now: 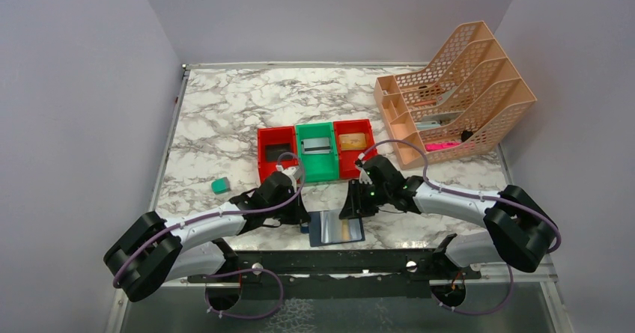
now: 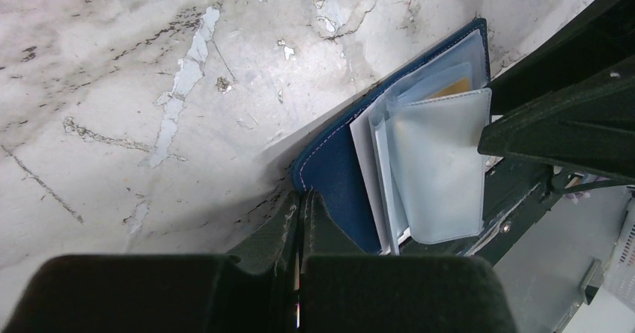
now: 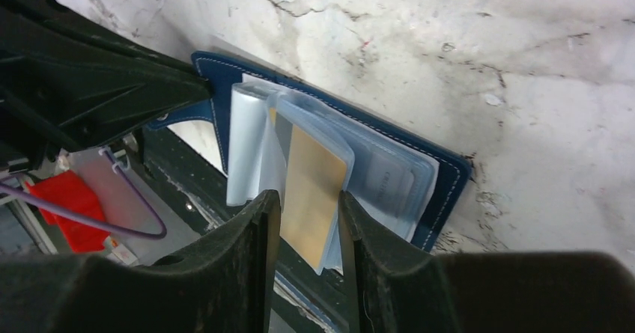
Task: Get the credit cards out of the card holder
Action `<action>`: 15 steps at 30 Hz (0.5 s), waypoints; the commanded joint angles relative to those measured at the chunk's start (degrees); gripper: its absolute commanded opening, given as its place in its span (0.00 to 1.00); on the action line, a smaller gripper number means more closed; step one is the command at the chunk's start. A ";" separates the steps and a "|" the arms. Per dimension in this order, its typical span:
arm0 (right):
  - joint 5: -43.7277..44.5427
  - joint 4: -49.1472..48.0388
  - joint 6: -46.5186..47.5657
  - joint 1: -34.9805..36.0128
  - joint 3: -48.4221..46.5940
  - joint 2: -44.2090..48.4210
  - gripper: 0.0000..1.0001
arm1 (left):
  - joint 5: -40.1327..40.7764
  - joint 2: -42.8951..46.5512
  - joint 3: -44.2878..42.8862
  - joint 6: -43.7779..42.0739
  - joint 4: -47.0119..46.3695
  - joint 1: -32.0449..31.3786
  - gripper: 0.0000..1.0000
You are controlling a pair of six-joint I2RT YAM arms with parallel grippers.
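The card holder (image 1: 335, 228) is seen lying open on the marble table (image 1: 225, 116), low in the middle of the top view, close to the table's near edge and between the two arms. Its navy cover is spread flat and its clear inner sleeves (image 2: 438, 176) are fanned upward.

The left gripper (image 2: 300, 213) is shown at the bottom centre of its own view with its jaws pressed together. Its tips are set at the rounded navy corner of the cover; whether any of the cover is nipped between them cannot be told.

The right gripper (image 3: 307, 197) is placed at the lower middle of its view, jaws partly apart, one finger on each side of a gold card (image 3: 318, 168) that sits in one of the sleeves. Both fingers seem to touch the sleeve's edges, but a firm clamp cannot be made out.

Above the holder in the top view three bins are lined up side by side. A black card (image 1: 277, 152) is seen in the left red bin (image 1: 260, 157), a silver-grey card (image 1: 316, 146) in the green bin (image 1: 318, 170), and a tan card (image 1: 356, 140) in the right red bin (image 1: 352, 167).

A small teal block (image 1: 219, 185) lies alone at centre left, and an orange file rack (image 1: 464, 93) (some small items in its slots) fills the upper right.
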State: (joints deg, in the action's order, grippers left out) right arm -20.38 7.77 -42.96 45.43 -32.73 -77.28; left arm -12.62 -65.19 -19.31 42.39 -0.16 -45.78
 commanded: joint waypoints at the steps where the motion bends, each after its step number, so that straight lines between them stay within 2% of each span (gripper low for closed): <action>1: -4.25 -2.84 0.44 0.71 -2.00 0.67 0.40 | -0.40 -0.38 0.41 0.04 -1.68 -0.32 0.00; 11: -4.37 -2.63 1.03 0.89 -2.07 0.47 0.47 | -0.39 -0.16 0.39 -0.03 -1.68 -0.32 0.00; 15: -1.70 -0.68 0.67 0.89 -2.36 0.70 0.47 | -0.19 -0.05 0.22 -0.03 -1.49 -0.35 0.00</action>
State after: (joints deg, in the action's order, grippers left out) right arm -23.22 6.87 -42.54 45.80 -33.58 -77.28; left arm -12.64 -65.25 -19.31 42.39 -0.21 -45.84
